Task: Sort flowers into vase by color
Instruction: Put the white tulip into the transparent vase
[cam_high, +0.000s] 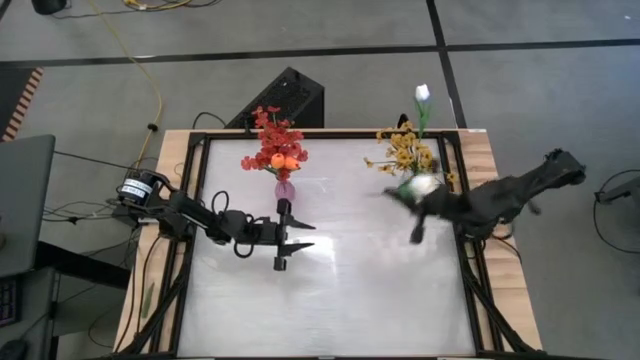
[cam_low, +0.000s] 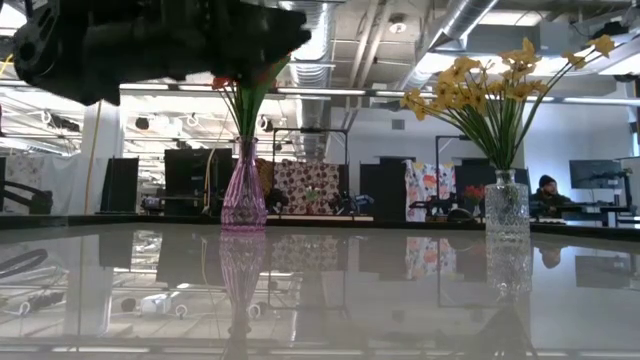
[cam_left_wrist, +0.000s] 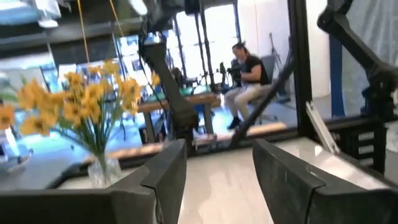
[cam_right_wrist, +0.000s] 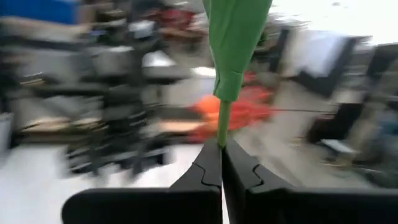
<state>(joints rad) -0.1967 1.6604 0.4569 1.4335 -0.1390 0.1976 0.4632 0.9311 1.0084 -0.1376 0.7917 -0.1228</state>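
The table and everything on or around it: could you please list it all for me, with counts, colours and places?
Pink vase: one, far left, holding red flowers and orange tulips.
Clear vase: one, far right, holding yellow flowers and a white tulip.
Held white tulip: one, green stem, at right gripper.
People: two, seated beyond the table.
Left gripper: open, empty, near pink vase.
Right gripper: shut on the stem.

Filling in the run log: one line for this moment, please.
left gripper: open, empty, mid-table | right gripper: shut on white tulip stem, near clear vase
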